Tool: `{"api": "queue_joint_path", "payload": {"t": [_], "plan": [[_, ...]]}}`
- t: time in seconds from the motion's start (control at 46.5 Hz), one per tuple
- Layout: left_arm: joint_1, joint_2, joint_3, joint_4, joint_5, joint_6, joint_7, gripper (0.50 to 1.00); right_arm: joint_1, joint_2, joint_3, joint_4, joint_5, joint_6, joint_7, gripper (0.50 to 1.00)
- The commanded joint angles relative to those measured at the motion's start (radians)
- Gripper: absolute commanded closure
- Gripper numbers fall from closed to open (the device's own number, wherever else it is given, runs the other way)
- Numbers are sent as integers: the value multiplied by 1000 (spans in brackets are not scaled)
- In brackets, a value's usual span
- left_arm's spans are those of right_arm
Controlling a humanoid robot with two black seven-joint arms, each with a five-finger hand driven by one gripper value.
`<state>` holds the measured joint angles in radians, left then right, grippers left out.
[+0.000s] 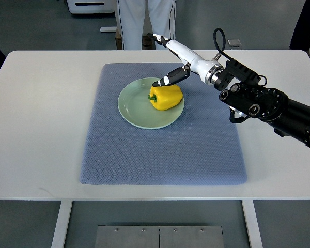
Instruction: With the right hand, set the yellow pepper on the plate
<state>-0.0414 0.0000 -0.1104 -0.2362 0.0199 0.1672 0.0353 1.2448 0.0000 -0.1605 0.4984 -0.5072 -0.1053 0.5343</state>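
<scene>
From left: no left arm shows in the pic, only the white table [41, 129] and the blue-grey mat [160, 155] lying on it. On the mat, upper middle, stands the pale green plate [132, 111]. The yellow pepper [166, 97] lies on the plate, at its right part, w/ the green stem pointing left.

Just right of and above the pepper is the right hand [170, 77], its arm coming in from the right edge. One dark fingertip [159, 82] is at the top edge of the pepper, touching or nearly so; one white finger points up and away from the pepper, toward a person standing behind the table. The fingers look spread apart and not clamped on the pepper, tho the contact at the tip I cannot tell for sure.

Judgement: the placing step seems done, and the release is in hand. Next move prob. calls for lifting the hand up and back to the right, w/o pushing the pepper off the plate, since it sits near the rim.
</scene>
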Motion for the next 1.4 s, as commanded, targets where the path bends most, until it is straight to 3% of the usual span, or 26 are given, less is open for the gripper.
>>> {"api": "queue_joint_path", "payload": {"t": [0.0, 0.28, 0.43, 0.56, 0.775, 1.012, 1.377], "plan": [[0, 0, 0, 0, 0, 0, 0, 500, -21, 0, 53, -11, 48, -2, 1, 500], [0, 0, 0, 0, 0, 0, 0, 500, -71, 0, 138, -37, 133, -14, 21, 500], [0, 0, 0, 0, 0, 0, 0, 500, -145, -5, 141, -37, 134, -77, 50, 500], [0, 0, 0, 0, 0, 0, 0, 500, -171, 0, 173, -38, 165, -76, 52, 500], [0, 0, 0, 0, 0, 0, 0, 500, -182, -11, 337, -80, 424, 50, 36, 500], [0, 0, 0, 0, 0, 0, 0, 500, -231, -28, 424, -143, 631, 160, -25, 500], [0, 0, 0, 0, 0, 0, 0, 500, -318, -38, 635, -144, 661, 202, -108, 500]]}}
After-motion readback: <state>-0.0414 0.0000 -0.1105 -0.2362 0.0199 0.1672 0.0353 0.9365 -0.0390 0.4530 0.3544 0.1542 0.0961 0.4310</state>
